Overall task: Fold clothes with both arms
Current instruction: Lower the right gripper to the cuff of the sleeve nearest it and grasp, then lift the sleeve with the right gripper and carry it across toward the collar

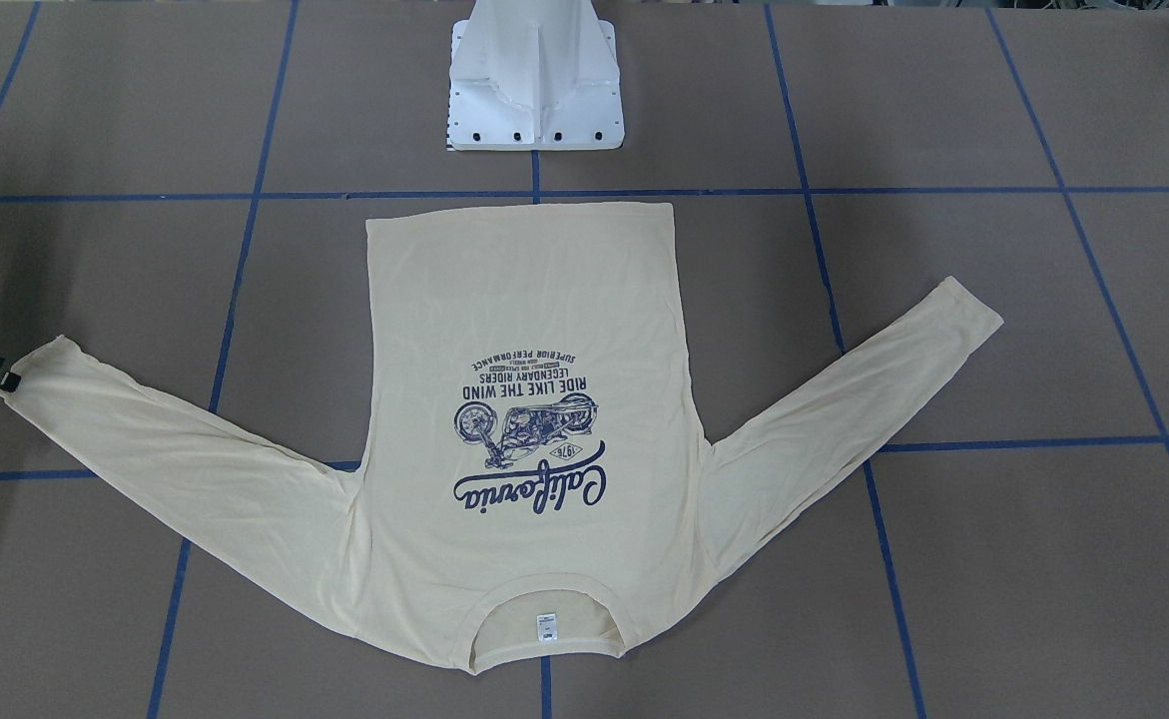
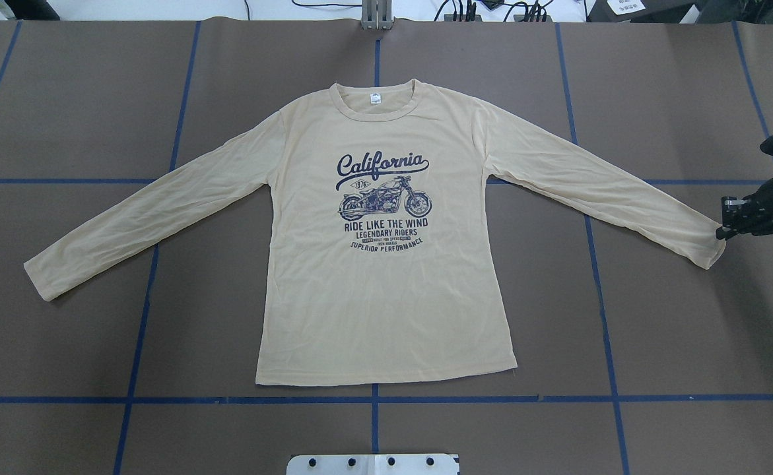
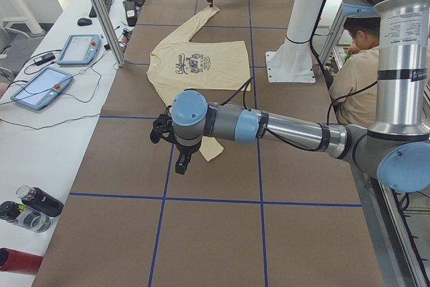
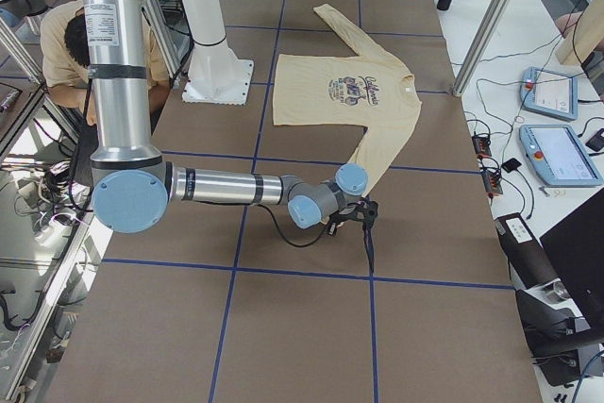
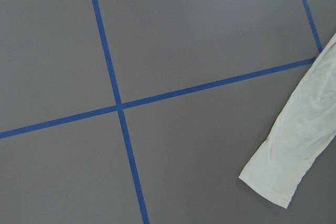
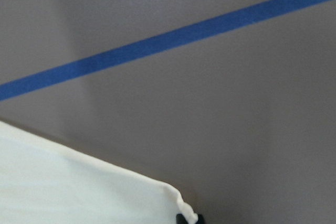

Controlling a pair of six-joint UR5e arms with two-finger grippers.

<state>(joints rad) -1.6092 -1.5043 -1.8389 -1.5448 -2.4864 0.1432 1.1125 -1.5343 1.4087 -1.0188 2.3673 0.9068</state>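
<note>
Cream shirt (image 2: 386,290) lies flat mid-surface, sleeves spread ready for folding. Our right claw (image 2: 723,232) meets the cuff near the right edge, and our left claw (image 3: 181,165) hovers beside the other. The right is shut on the cuff, the left empty.

Right gripper (image 1: 7,381) half past the view's edge, left gripper (image 3: 182,164) state, open or closed, unreadable.

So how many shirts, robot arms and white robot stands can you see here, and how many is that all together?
shirt: 1
robot arms: 2, the left arm and the right arm
white stand: 1
Total: 4
</note>
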